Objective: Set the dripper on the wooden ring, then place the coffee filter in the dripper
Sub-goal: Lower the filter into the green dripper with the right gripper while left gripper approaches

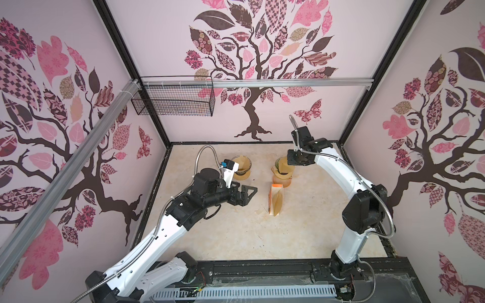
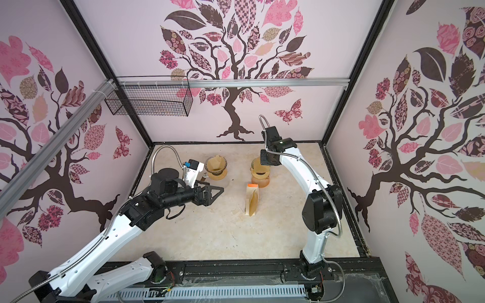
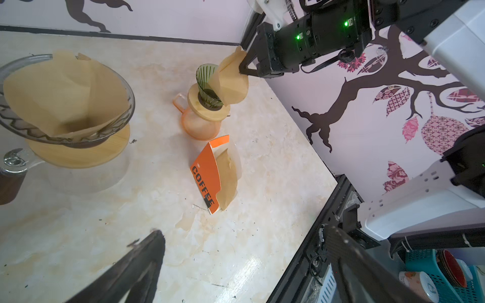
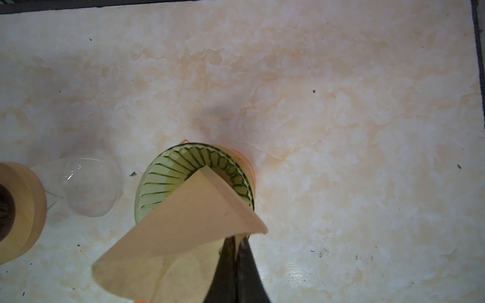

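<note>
The right gripper (image 4: 237, 242) had its jaws pinched tight on one upper edge of a tan paper coffee filter (image 4: 183, 223). The filter was folded flat into a cone shape and hung from that edge. In the right wrist view its pointed corner lay over the mouth of the green dripper (image 4: 168, 178), a ribbed glass funnel. Most of the paper spread outside the rim, toward the gripper. Whether the paper touched the rim could not be told.

In the left wrist view the green dripper sat on a round wooden collar (image 3: 193, 101) atop an orange carafe (image 3: 199, 123).

The left gripper (image 1: 249, 195) had its jaws spread wide and held nothing. It hovered above the marbled table (image 3: 78, 223), well apart from the green dripper.

Near it stood a second dripper (image 3: 128, 105), clear glass, with a tan filter (image 3: 65, 91) sitting opened inside it.

Between the two arms, an orange packet (image 3: 207, 181) marked COFFEE lay on the table with more filters showing from it, just in front of the orange carafe.
</note>
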Robot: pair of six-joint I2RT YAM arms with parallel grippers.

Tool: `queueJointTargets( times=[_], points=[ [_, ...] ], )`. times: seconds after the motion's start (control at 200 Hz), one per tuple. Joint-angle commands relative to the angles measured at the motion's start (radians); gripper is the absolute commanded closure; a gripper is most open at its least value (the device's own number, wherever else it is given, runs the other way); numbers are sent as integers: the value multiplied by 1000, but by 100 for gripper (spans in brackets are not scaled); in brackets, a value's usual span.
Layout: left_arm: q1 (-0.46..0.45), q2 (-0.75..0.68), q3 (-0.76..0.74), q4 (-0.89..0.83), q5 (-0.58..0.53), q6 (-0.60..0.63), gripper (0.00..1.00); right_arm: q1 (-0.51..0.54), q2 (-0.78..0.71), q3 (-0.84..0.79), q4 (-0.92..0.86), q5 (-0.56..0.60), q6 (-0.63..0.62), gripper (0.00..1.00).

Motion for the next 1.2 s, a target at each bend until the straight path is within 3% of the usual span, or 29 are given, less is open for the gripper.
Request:
queueJointTargets(
  times=[0.0,0.675,1.195],
  points=[
    [-9,45,88,-31,-15,23,2,-1,44,74,-46,28,-20,97],
    [-45,135,169,-28,-16,31,2,-1,167,193,-129,58,-35,95],
    [-53,164,199,-29,-24,30,2,-1,150,183,-100,47,-38,68]
  ],
)
